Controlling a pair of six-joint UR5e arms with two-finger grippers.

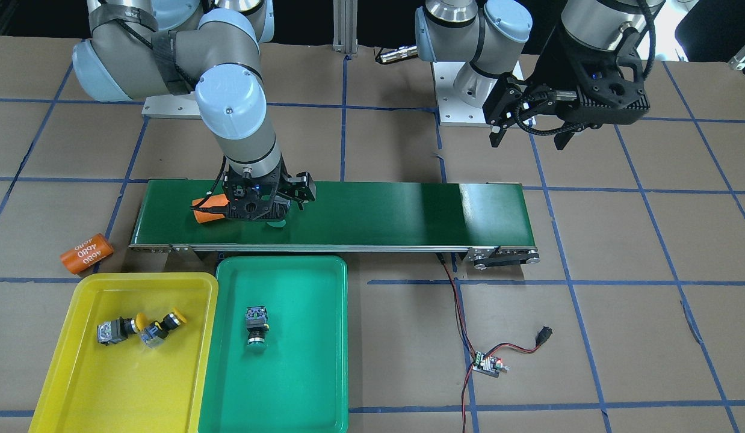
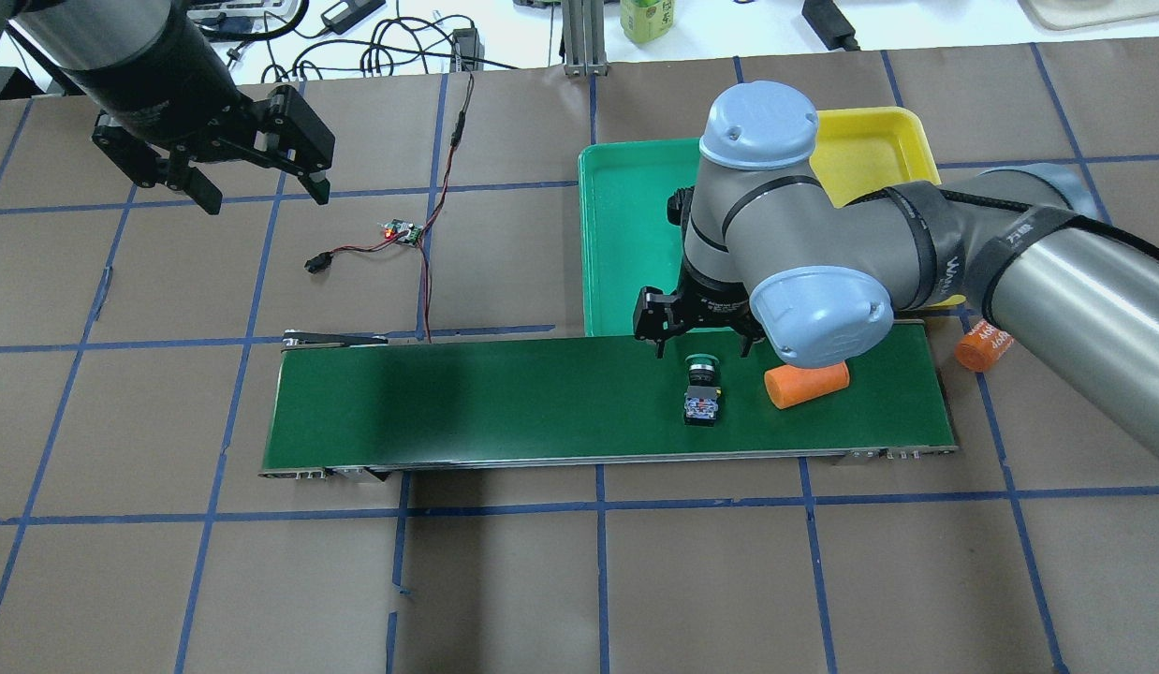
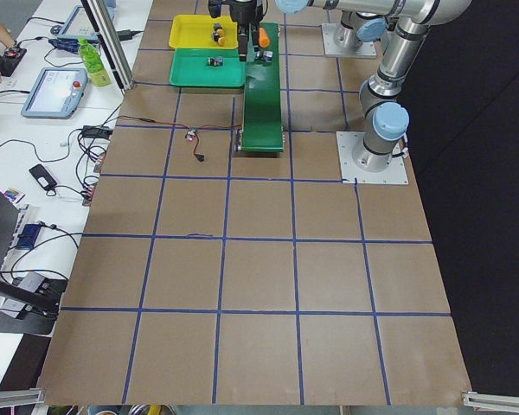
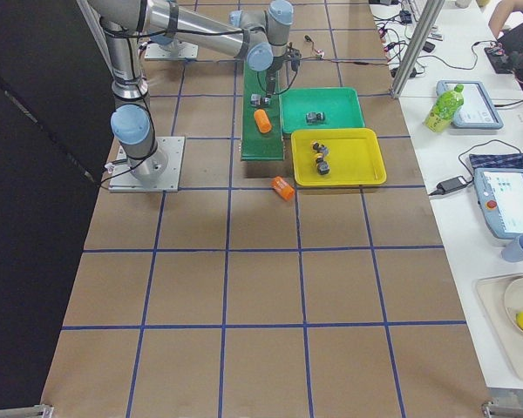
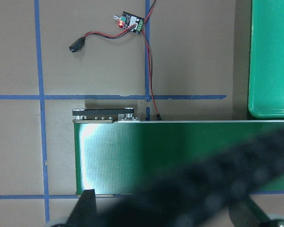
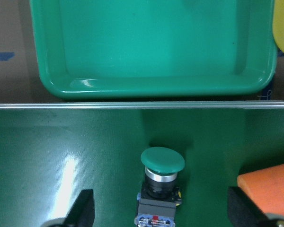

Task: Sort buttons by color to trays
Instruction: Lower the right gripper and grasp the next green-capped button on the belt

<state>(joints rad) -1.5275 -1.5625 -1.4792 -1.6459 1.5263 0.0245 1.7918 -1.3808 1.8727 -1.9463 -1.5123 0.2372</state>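
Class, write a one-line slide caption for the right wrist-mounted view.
Open right gripper above a green button lying on the conveyor belt, orange cylinder beside it, green tray beyond.

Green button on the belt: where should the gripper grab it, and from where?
By its blocky body, from straight above. The green button lies on its side, cap toward the green tray; flat sides probably hold better than the round cap.

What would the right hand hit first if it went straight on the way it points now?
Most likely the green button: it lies on the conveyor belt under the right hand, between its open fingers. How far above it the hand sits is unclear.
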